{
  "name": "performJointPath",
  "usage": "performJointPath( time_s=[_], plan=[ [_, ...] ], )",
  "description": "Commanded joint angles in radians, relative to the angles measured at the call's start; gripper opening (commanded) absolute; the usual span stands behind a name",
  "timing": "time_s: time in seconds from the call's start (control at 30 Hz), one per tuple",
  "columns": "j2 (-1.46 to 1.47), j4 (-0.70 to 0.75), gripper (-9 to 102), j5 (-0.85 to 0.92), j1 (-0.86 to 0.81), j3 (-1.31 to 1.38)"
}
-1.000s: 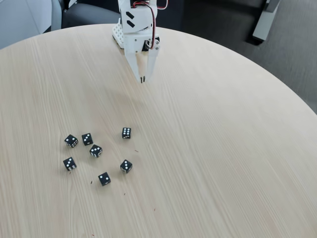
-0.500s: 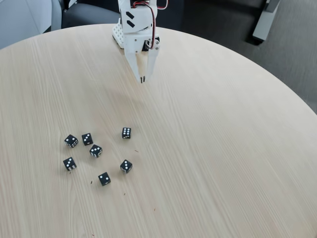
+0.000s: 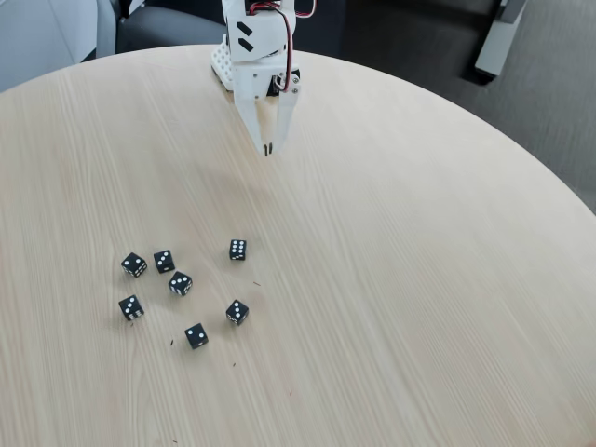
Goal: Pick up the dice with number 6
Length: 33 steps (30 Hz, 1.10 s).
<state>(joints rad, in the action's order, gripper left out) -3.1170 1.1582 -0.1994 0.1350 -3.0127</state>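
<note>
Pale wood-grain table, round, with dark floor beyond its far edge in the fixed view. From my station I read the gripper as hanging tip-down over the far part of the tabletop, its two white fingers converging to a point with the tips touching or all but touching; nothing is between them and they hold nothing. Behind it rises the white arm, with red wiring at its top, mounted at the far rim of the table. Moving outward, bare wood separates the tips from the dice, which lie well apart from the gripper toward the near left of the picture. Closest to the gripper is the dice with number 6, a small black cube showing two rows of three white pips on top, standing alone at the upper right of the group. Near it, lower down, is a three-pip die, and further left a two-pip die. I note a three-pip die at the middle of the cluster, and two more dice and just beside each other at the upper left. One last die sits at the left edge of the group. None of the dice touch one another as far as I can tell.
</note>
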Motion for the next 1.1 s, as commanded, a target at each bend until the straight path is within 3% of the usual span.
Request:
performJointPath(
  time_s=[0.0,0.27,0.57,1.07],
  plan=[
    [-0.006,0.005,0,-0.006,-0.008,0.003],
    [-0.002,-0.006,1,-0.026,-0.008,0.009],
    [0.057,-0.009,9,-0.031,-0.009,0.146],
    [0.712,0.002,15,-0.310,-0.002,0.629]
  ],
)
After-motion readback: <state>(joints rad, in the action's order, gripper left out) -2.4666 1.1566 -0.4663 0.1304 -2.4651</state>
